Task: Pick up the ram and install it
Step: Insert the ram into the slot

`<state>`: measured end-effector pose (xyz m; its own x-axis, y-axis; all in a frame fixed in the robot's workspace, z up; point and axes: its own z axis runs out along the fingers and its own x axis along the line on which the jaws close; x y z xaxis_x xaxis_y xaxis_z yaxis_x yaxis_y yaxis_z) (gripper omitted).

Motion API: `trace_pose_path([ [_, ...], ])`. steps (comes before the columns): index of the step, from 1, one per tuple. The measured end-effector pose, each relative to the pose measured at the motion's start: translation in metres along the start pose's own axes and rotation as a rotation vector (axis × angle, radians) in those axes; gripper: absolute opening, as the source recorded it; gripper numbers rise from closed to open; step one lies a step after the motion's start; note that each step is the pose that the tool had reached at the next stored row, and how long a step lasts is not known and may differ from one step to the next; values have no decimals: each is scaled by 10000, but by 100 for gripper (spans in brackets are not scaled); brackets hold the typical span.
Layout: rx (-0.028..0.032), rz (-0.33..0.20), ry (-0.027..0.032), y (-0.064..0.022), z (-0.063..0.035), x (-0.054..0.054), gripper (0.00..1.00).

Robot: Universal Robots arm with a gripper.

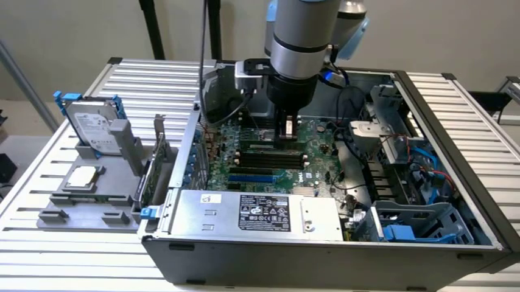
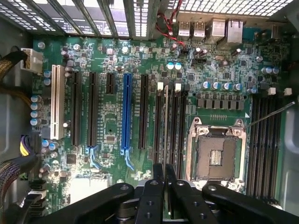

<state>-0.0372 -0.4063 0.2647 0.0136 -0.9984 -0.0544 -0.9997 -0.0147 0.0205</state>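
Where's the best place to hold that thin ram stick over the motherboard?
Pinch the thin ram stick mid-length on its flat faces, from above: it stands on edge along the black memory slots, as the gripper holds it.

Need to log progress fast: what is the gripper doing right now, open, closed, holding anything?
Gripper: closed on the ram, held edge-on over the motherboard's black slots.
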Motion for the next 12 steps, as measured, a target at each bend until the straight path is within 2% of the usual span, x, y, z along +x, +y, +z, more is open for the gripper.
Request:
trace_pose_path([
  [12, 2, 29, 11, -11, 217, 12, 13],
])
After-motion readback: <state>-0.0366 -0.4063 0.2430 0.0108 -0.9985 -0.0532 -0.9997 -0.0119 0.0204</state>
